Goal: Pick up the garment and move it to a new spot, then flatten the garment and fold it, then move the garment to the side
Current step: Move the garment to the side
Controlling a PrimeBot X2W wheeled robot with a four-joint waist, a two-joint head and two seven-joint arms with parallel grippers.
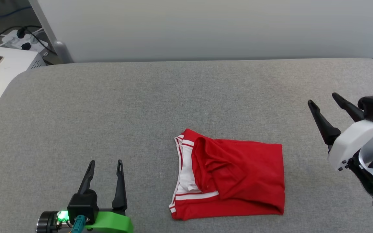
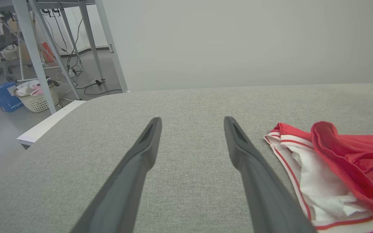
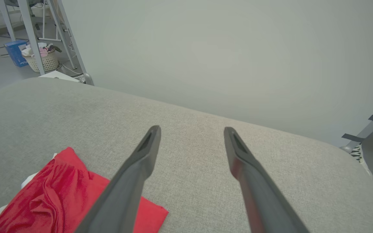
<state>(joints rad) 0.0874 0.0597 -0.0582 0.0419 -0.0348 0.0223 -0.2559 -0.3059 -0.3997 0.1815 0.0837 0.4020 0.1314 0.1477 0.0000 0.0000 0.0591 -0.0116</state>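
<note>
Red garment (image 1: 231, 179): folded into a rough rectangle and lying on the grey cloth surface (image 1: 160, 97). Its white sleeve (image 1: 186, 174) and striped trim (image 1: 196, 195) show along the edge nearest the left gripper (image 1: 106, 161).
Left gripper: fingers spread wide with nothing between them, low over the surface. The garment lies just to its right, apart from the fingertips.
Right gripper (image 1: 322, 98): fingers parted and empty, held above the surface. The garment lies to its left and nearer the robot, well clear.
Contact: neither gripper touches the garment.
Wrinkles: a loose ridge of red cloth runs beside the white sleeve.
</note>
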